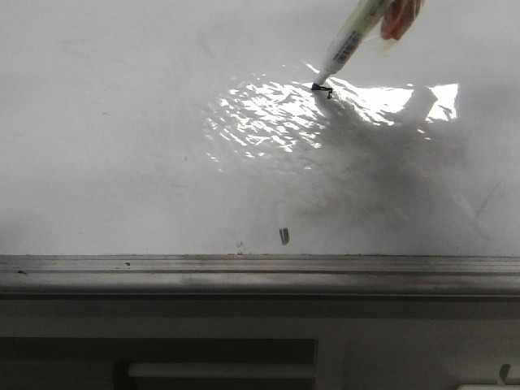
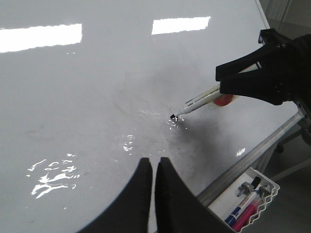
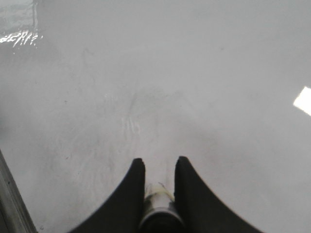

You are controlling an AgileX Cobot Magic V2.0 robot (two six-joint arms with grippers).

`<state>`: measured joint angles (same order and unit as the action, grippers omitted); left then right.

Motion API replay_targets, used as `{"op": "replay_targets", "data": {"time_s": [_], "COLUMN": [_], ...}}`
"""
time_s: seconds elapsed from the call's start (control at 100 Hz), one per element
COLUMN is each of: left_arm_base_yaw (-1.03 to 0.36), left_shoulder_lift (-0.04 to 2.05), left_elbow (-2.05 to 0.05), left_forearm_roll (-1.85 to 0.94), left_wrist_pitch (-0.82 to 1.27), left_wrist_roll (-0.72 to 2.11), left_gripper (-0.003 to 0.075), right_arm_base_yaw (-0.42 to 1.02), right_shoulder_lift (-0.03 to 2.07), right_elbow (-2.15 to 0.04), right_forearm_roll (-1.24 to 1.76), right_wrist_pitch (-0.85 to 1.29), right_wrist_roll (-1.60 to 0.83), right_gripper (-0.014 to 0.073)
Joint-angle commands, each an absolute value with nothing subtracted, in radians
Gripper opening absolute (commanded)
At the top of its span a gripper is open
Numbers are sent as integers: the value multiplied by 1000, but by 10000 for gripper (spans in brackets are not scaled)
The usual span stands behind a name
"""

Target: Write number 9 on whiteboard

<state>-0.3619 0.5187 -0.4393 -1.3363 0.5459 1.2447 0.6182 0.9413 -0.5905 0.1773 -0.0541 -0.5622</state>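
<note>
Grey ledge [image 1: 260,264] nearest me. Beyond it on the whiteboard [image 1: 122,146], my right gripper [image 2: 228,82] is clamped on the marker [image 1: 345,47]; its tip touches a short first stroke of the number 9 [image 1: 323,89]. Barrel slants up-right from the stroke. Left gripper [image 2: 155,167] closed, empty, clearly farther away.

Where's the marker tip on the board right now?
In the front view the marker tip touches the whiteboard at upper right, on a tiny black mark beside the bright glare patch, held by the right gripper.
</note>
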Motion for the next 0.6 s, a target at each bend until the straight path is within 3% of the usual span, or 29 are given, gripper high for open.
{"op": "replay_targets", "data": {"time_s": [0.0,0.27,0.59], "left_arm_base_yaw": [-359,-359,-359], "left_shoulder_lift": [521,521,521], "left_elbow": [-469,-469,-469], "left_forearm_roll": [-1384,-1384,-1384], "left_wrist_pitch": [544,547,568], "left_wrist_roll": [1245,1245,1245], "left_gripper": [-20,-20,-20], "right_arm_base_yaw": [622,656,654], "right_shoulder_lift": [955,955,913], "right_elbow": [-613,-613,-613], "right_forearm_roll": [184,184,178], "right_wrist_pitch": [-75,78,9], "right_wrist_roll": [-569,-569,-569], "right_gripper": [-41,-41,-41]}}
